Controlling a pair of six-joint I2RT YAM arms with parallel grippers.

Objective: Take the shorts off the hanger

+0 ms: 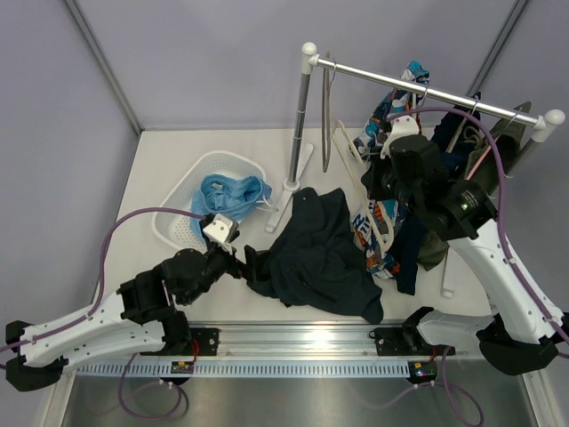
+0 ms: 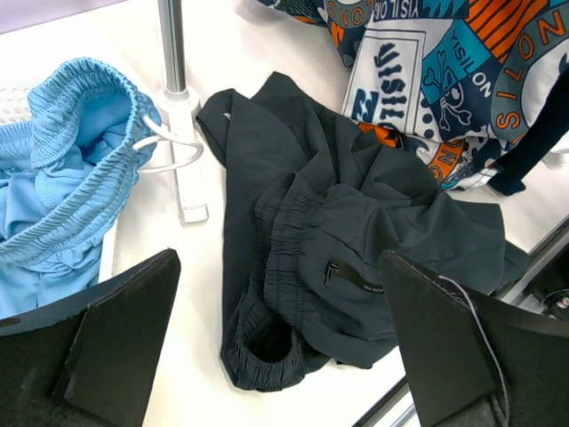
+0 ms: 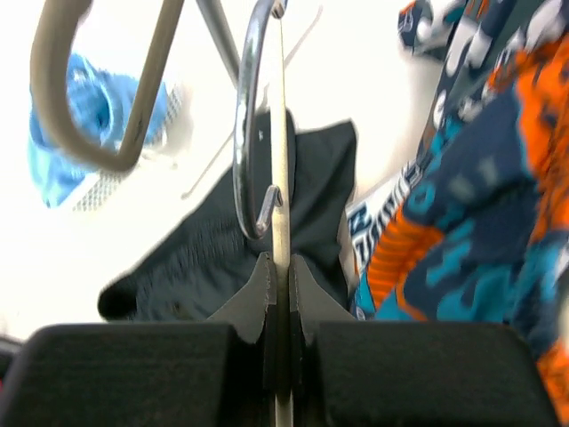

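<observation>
Nearest the arm bases, the left gripper stands spread wide at the edge of the dark shorts — soft, limp, light cloth heaped on the table, probably best pinched at the gathered waistband. Beyond, light blue shorts lie in a white basket. Farther back, the right gripper is pressed together on a thin hanger wire beside patterned shorts — printed "YISILON" — hanging under the rail.
</observation>
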